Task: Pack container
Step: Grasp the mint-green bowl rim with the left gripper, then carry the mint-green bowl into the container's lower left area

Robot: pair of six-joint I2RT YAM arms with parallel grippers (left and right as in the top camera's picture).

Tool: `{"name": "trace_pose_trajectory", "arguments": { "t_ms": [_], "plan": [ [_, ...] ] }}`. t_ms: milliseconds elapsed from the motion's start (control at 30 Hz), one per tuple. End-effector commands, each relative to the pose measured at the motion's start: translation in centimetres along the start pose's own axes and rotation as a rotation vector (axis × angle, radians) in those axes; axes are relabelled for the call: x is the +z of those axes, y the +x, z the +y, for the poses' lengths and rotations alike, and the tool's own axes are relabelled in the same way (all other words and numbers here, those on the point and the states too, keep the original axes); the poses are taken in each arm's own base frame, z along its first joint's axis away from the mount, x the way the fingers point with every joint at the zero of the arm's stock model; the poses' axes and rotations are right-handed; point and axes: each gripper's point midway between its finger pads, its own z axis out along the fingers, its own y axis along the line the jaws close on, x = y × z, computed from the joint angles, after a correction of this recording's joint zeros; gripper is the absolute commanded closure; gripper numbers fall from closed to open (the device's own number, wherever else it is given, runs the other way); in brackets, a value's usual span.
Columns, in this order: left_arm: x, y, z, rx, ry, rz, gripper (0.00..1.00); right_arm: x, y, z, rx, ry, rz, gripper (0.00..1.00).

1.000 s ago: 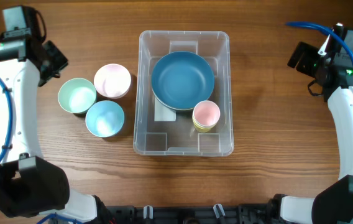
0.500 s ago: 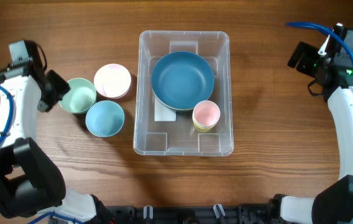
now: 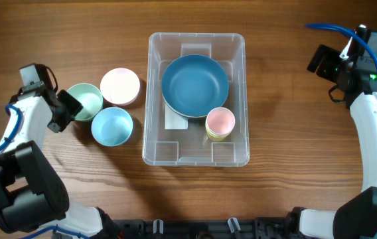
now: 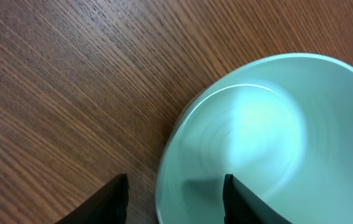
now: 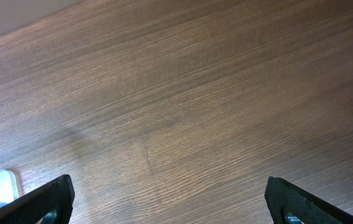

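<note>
The container (image 3: 197,37) is a clear rectangular bin in the middle of the table. Inside it lie a large blue bowl (image 3: 195,85) and a pink cup (image 3: 220,122) stacked on a yellow one. Left of the bin stand a mint green bowl (image 3: 87,99), a pink bowl (image 3: 120,86) and a light blue bowl (image 3: 112,126). My left gripper (image 3: 69,106) is open at the green bowl's left rim. In the left wrist view the left gripper (image 4: 175,182) straddles the rim of the green bowl (image 4: 276,118), one finger outside and one inside, with gaps on both sides. My right gripper (image 3: 321,60) hangs wide open at the far right.
The right wrist view shows only bare wooden table between the open right gripper (image 5: 167,183) fingers, with a corner of the bin at the lower left. The three loose bowls stand close together, almost touching.
My left arm has come down and to the right from the back left corner to the green bowl's rim. The right arm and all bowls have stayed put.
</note>
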Motion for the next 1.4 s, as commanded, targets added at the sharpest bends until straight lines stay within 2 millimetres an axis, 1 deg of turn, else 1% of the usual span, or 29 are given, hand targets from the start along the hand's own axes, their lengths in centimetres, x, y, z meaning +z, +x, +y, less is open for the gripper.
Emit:
{"name": "trace_pose_trajectory", "arguments": {
  "t_ms": [0,100,300,400,467,500,633,667,700,800,900,1033,1100,1200,1267,1367],
  "plan": [
    [1.1,0.6,0.2,-0.03,0.002,0.025,0.51,-0.4,-0.6,0.0,-0.004,0.005,-0.018,0.0],
    [1.4,0.3,0.0,-0.043,0.007,0.017,0.54,-0.4,-0.6,0.0,-0.003,0.005,-0.018,0.0],
    [2.5,0.2,-0.1,-0.051,0.007,0.017,0.53,-0.4,-0.6,0.0,-0.004,0.005,-0.018,0.0],
    [3.3,0.5,0.2,-0.051,-0.005,0.036,0.57,-0.4,-0.6,0.0,-0.003,0.005,-0.018,0.0],
    [3.5,0.5,0.2,-0.051,-0.006,0.038,0.63,-0.4,-0.6,0.0,-0.004,0.004,-0.018,0.0],
    [3.5,0.4,0.2,-0.052,-0.004,0.034,0.68,-0.4,-0.6,0.0,-0.004,0.005,-0.018,0.0],
    [2.8,-0.8,0.3,-0.072,0.007,0.005,0.87,-0.4,-0.6,0.0,-0.003,0.005,-0.018,0.0],
    [2.6,-1.2,0.4,-0.079,0.011,-0.005,0.89,-0.4,-0.6,0.0,-0.003,0.005,-0.018,0.0],
    [2.2,-1.6,0.5,-0.086,0.014,-0.015,0.89,-0.4,-0.6,0.0,-0.003,0.005,-0.018,0.0],
    [0.6,-2.9,1.0,-0.108,0.025,-0.05,0.96,-0.4,-0.6,0.0,-0.003,0.005,-0.018,0.0],
    [-1.7,-4.4,1.1,-0.126,0.051,-0.108,0.96,-0.4,-0.6,0.0,-0.003,0.005,-0.018,0.0],
    [-4.6,-4.9,0.4,-0.117,0.088,-0.168,0.96,-0.4,-0.6,0.0,-0.003,0.005,-0.018,0.0],
    [-6.0,-4.8,-0.2,-0.103,0.106,-0.189,0.96,-0.4,-0.6,0.0,-0.004,0.005,-0.018,0.0],
    [-8.3,-3.8,-1.6,-0.063,0.14,-0.209,0.96,-0.4,-0.6,0.0,-0.003,0.005,-0.018,0.0],
    [-9.9,-2.4,-3.3,-0.011,0.181,-0.213,0.96,-0.4,-0.6,0.0,-0.004,0.004,-0.018,0.0],
    [-11.9,-0.3,-5.7,0.074,0.227,-0.218,0.96,-0.4,-0.6,0.0,-0.004,0.005,-0.018,0.0]
  ]
}}
